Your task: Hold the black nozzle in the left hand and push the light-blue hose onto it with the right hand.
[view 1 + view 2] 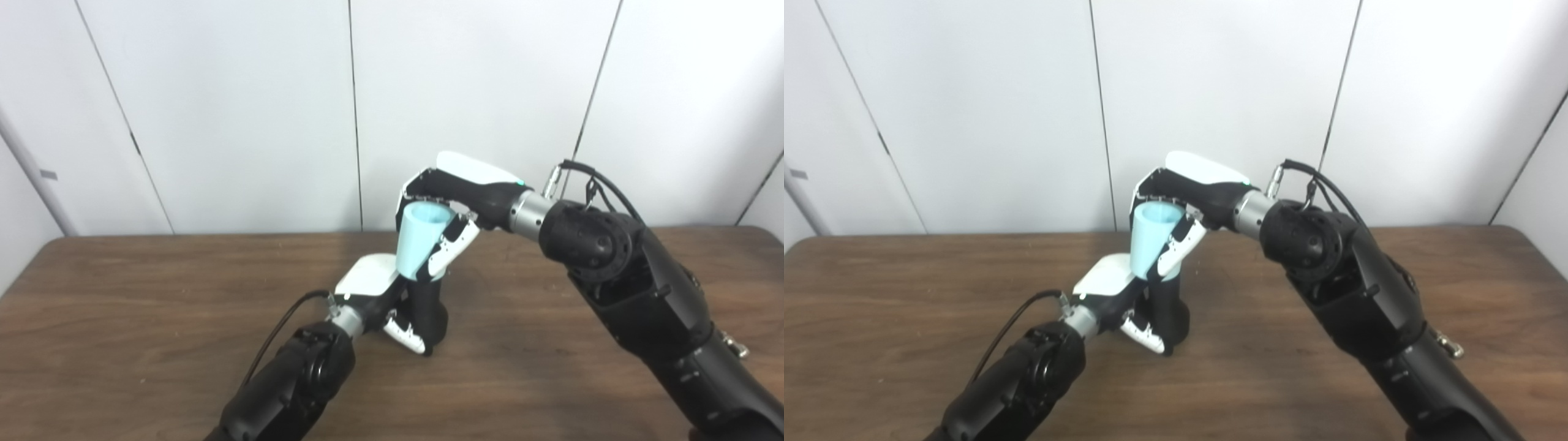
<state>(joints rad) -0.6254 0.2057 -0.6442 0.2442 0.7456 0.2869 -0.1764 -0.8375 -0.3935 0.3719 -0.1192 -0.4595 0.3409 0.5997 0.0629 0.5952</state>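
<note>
At centre frame, above a brown wooden table (153,318), the robot's left hand (383,300) rose from the lower left, its fingers clasped around an upright black cylindrical nozzle (429,312). From the right, the bent right arm reached in at mid-height, its right hand (456,202) curled over and gripping a light-blue tapered hose piece (419,239), wide end up, its narrow lower end meeting the nozzle's top.

I see the black nozzle (427,312) upright at table centre, light-blue hose (418,241) seated at its 12 o'clock end
</note>
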